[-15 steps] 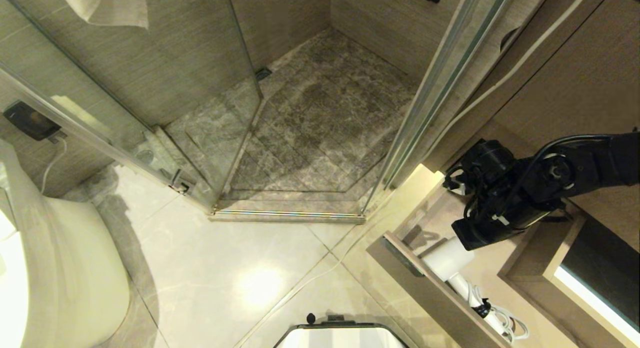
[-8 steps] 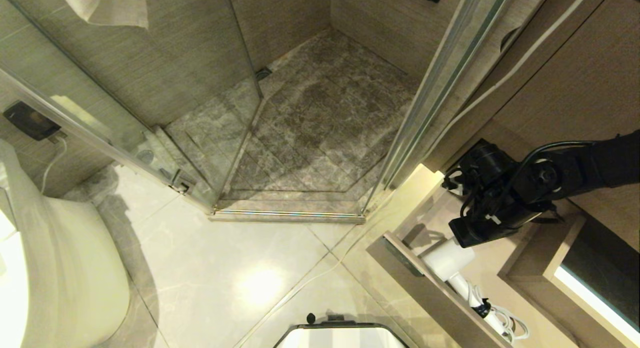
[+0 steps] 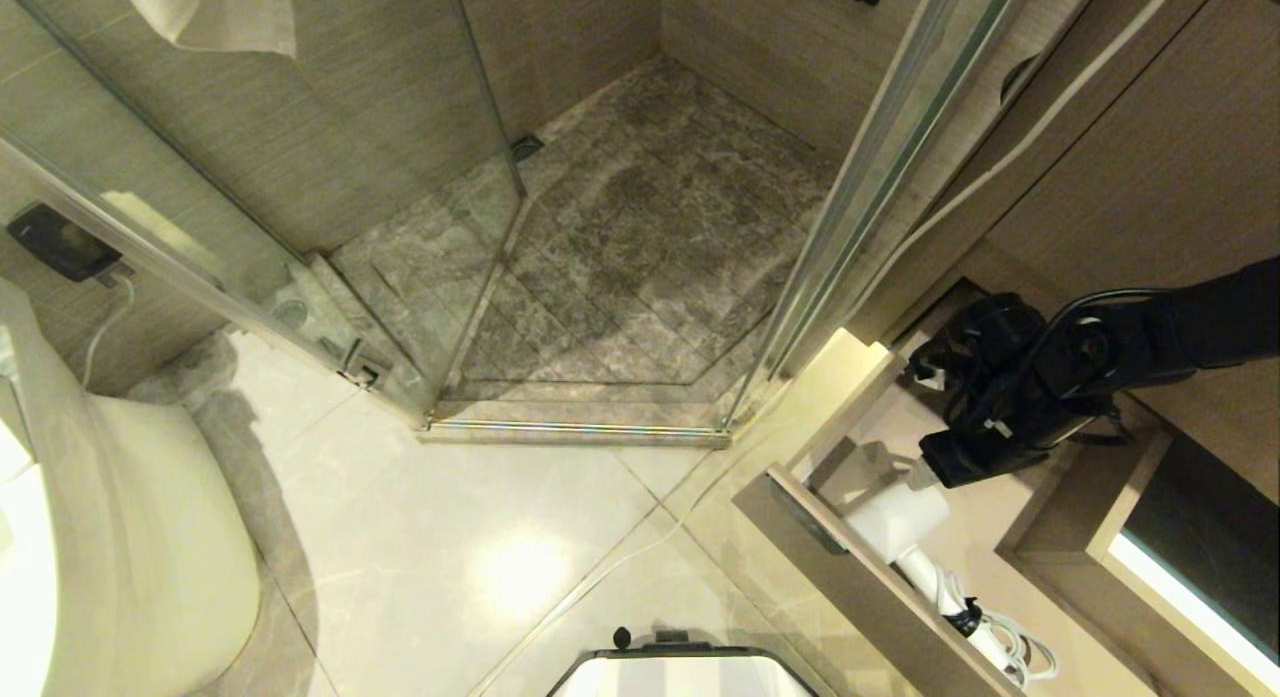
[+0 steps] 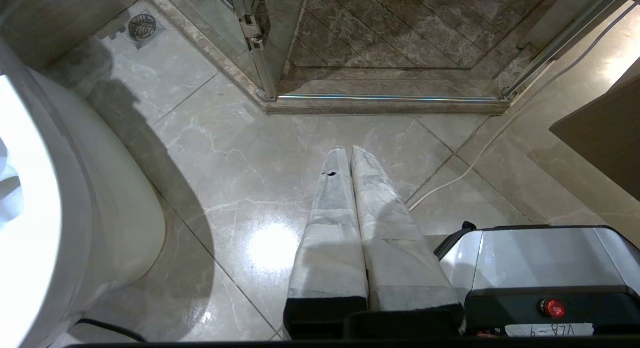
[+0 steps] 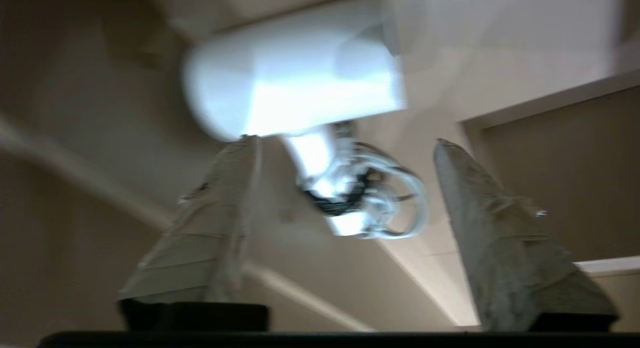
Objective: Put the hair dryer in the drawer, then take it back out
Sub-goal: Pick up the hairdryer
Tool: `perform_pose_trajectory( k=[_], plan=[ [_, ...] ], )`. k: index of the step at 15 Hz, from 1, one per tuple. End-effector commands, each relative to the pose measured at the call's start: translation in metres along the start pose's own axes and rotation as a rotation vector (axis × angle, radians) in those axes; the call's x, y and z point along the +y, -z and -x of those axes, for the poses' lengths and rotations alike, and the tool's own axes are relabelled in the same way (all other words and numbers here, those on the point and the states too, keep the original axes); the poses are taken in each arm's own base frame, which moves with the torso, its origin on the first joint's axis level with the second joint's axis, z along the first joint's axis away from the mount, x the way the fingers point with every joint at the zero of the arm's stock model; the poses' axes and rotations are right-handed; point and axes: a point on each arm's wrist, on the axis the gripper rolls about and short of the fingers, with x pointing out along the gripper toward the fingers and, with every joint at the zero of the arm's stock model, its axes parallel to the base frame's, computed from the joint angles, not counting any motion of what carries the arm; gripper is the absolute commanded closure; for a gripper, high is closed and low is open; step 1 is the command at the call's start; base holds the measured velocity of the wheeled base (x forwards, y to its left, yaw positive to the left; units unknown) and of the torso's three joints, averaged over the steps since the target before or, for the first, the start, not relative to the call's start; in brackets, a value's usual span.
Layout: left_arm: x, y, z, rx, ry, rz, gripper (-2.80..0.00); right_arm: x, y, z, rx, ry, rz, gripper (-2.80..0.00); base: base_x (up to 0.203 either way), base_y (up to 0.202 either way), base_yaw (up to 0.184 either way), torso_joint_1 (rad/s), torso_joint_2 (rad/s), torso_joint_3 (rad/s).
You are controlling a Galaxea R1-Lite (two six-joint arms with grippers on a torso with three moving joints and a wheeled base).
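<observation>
Dryer (image 5: 295, 83) in drawer (image 3: 860, 587), w/ right claw (image 5: 345, 143) spread above, apart

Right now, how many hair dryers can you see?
1. The white hair dryer lies in the open drawer at lower right, its coiled cord beside the handle, just below the right gripper. No other is visible.

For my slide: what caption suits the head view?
Right gripper hovers above the hair dryer lying in the open drawer.
</observation>
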Motion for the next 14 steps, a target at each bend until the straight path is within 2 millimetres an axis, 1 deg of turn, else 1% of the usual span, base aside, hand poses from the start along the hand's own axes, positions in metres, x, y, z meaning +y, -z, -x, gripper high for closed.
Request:
perform_pose_trajectory(
  k=[1, 4, 5, 8, 14],
  plan=[
    [0.000, 0.000, 0.000, 0.002, -0.001, 0.000, 0.00, -0.017, 0.001, -0.012, 0.023, 0.014, 0.014, -2.80, 0.000, 0.000, 0.000, 0.000, 0.00, 0.000],
    [0.000, 0.000, 0.000, 0.001, -0.001, -0.001, 0.00, -0.034, 0.001, -0.021, 0.041, 0.026, 0.059, -2.80, 0.000, 0.000, 0.000, 0.000, 0.00, 0.000],
    [0.000, 0.000, 0.000, 0.001, 0.001, 0.000, 0.00, -0.038, 0.004, -0.021, 0.050, 0.014, 0.063, -2.80, 0.000, 0.000, 0.000, 0.000, 0.00, 0.000],
    [0.000, 0.000, 0.000, 0.001, -0.001, 0.001, 0.00, -0.038, 0.011, -0.019, 0.064, -0.033, 0.119, -2.80, 0.000, 0.000, 0.000, 0.000, 0.00, 0.000],
    [0.000, 0.000, 0.000, 0.001, 0.000, -0.001, 0.00, -0.041, 0.023, -0.024, 0.135, -0.069, 0.232, -2.80, 0.000, 0.000, 0.000, 0.000, 0.00, 0.000]
  ],
)
